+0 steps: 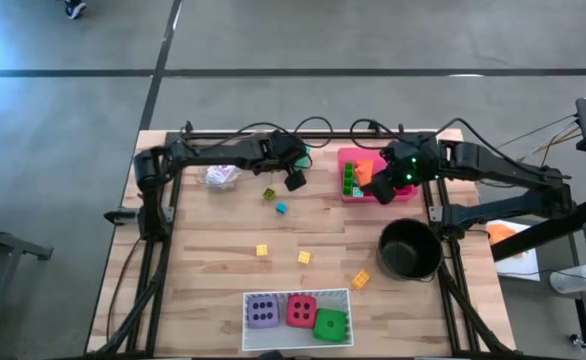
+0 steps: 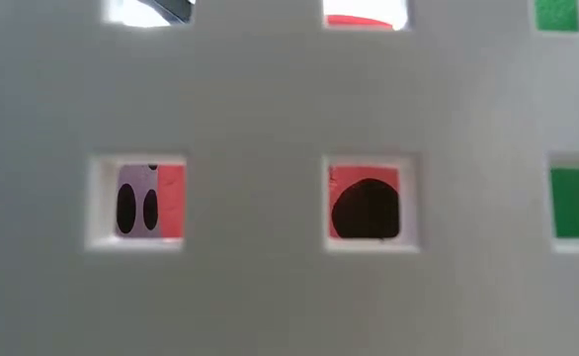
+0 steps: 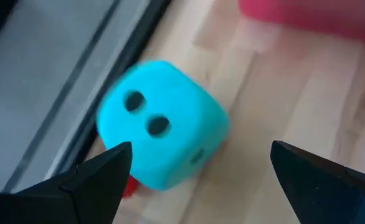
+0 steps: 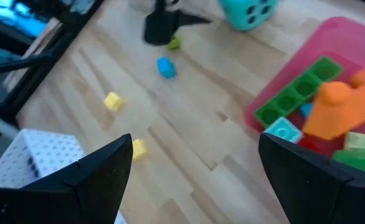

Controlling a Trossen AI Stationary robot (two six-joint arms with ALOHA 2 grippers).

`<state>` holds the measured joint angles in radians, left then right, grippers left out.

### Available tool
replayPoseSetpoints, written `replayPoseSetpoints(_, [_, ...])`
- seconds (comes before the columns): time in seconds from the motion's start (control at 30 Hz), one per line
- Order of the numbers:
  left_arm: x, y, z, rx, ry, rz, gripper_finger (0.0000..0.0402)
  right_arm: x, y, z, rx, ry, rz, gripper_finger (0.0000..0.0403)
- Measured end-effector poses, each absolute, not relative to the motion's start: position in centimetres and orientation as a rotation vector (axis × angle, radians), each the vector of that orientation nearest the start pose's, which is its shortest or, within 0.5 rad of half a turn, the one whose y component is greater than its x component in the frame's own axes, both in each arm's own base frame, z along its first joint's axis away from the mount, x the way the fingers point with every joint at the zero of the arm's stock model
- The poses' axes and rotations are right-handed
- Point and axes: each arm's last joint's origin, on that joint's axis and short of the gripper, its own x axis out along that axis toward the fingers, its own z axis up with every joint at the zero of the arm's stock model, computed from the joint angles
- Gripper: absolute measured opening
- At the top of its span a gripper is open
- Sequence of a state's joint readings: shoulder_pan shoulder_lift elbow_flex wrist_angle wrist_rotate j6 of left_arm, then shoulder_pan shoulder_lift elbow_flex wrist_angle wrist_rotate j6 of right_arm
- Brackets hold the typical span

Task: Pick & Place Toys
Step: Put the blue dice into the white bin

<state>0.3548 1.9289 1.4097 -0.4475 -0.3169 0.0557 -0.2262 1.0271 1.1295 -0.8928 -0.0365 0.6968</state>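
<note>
Both pairs of jaws stand wide and hold nothing. Left gripper [image 3: 195, 180] hovers over the teal die [image 3: 161, 121], which sits on the wooden table [image 1: 213, 230] at its far edge (two pips showing), near the pink tray [image 1: 353, 160]. Right gripper [image 4: 192, 180] hangs beside that tray's plastic blocks [image 4: 322, 106]. Small loose blocks [image 1: 303, 257] lie mid-table. Purple, red and green dice [image 1: 300, 311] sit in the white tray [image 1: 248, 296], near the black pot [image 1: 410, 250].
</note>
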Motion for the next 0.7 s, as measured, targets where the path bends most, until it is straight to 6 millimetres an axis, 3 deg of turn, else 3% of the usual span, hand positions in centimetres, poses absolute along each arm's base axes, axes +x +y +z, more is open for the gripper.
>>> replayPoseSetpoints(0.2, [37.9,15.5,20.0,0.01,0.99,0.575,0.0383,18.8,-4.0,34.0,0.764,0.702,-0.403,0.034])
replayPoseSetpoints(0.37, [38.5,15.5,18.4,-0.029,1.014,0.482,0.0383,18.9,-3.7,33.8,0.783,0.701,-0.38,0.034])
replayPoseSetpoints(0.7, [39.5,15.0,18.1,-0.078,1.032,0.409,0.0383,18.9,-2.8,35.5,0.758,0.671,-0.324,0.034])
